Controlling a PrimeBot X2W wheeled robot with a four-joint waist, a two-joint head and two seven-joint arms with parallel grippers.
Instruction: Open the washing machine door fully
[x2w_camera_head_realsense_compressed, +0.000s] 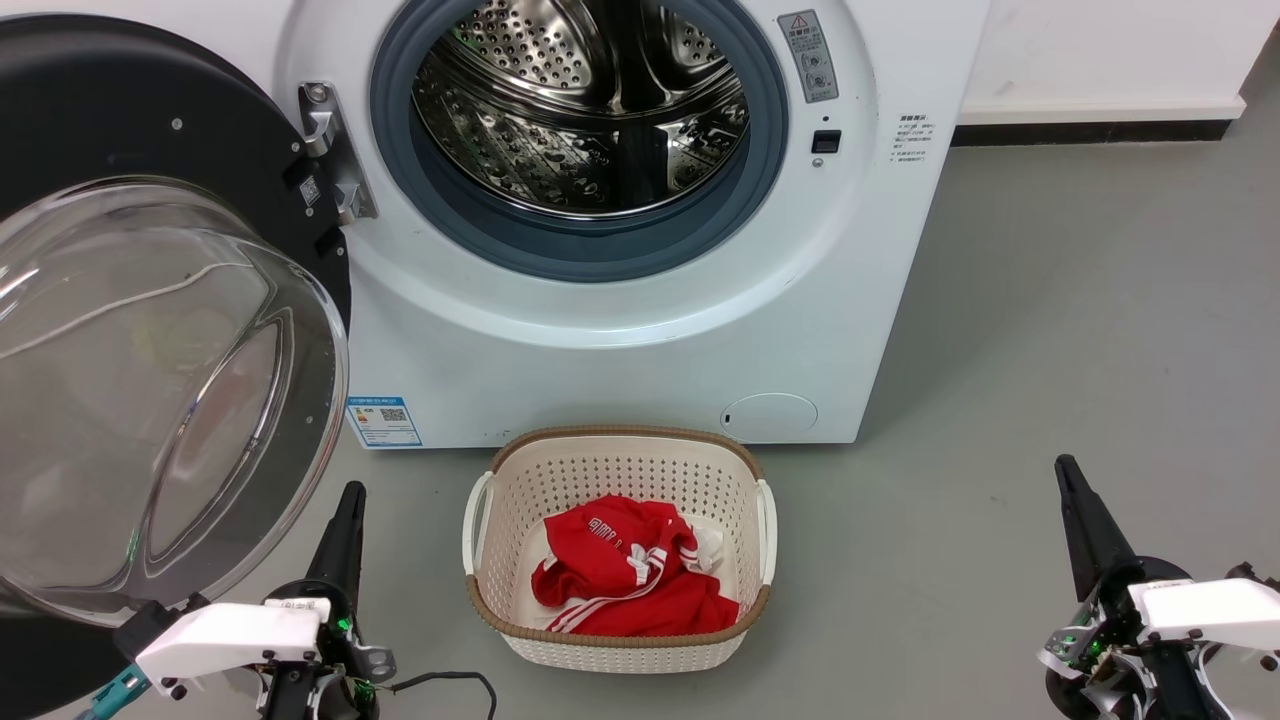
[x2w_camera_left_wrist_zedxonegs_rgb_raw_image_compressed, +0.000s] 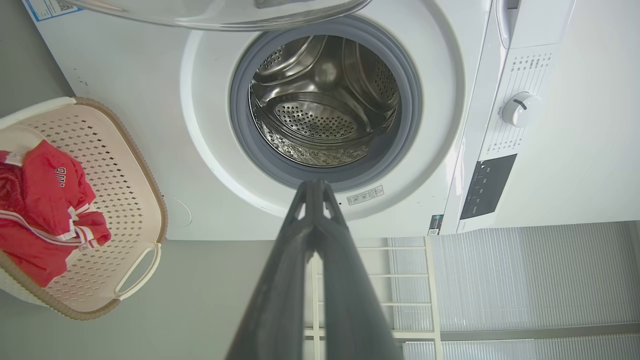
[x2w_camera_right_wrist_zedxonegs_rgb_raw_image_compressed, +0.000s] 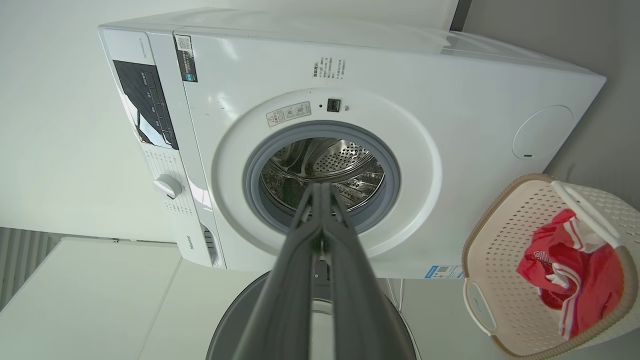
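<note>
**Door swung wide, both my grippers low and empty**

The washing machine door (x2w_camera_head_realsense_compressed: 150, 350) stands at the left of the head view. It is swung out on its metal hinge (x2w_camera_head_realsense_compressed: 330, 150), with the black rim turned away from the cabinet and the clear glass bowl bulging toward the lower left. I judge that the hinge alone holds it there, since neither of my grippers touches it. The steel drum (x2w_camera_head_realsense_compressed: 590, 100) and its grey gasket (x2w_camera_head_realsense_compressed: 400, 190) lie fully bare at upper centre, so I judge the opening done or nearly so. I cannot tell whether the hinge has more travel.

The laundry basket (x2w_camera_head_realsense_compressed: 620, 440) sits on the floor just before the machine at lower centre, holding a red garment (x2w_camera_head_realsense_compressed: 620, 570). It is probably set there for loading, and it is out of the door's swing.

My left gripper (x2w_camera_head_realsense_compressed: 352, 492) rises at the lower left, near the bowl's lower edge. Its fingers are pressed together on nothing and point up the frame. In the left wrist view the bowl's glass is at the top edge, apart from my tips.

My right gripper (x2w_camera_head_realsense_compressed: 1065, 465) rises at the lower right, well apart from the machine. Its fingers are likewise pressed together and empty. Both wrists sit low at the bottom edge.
</note>
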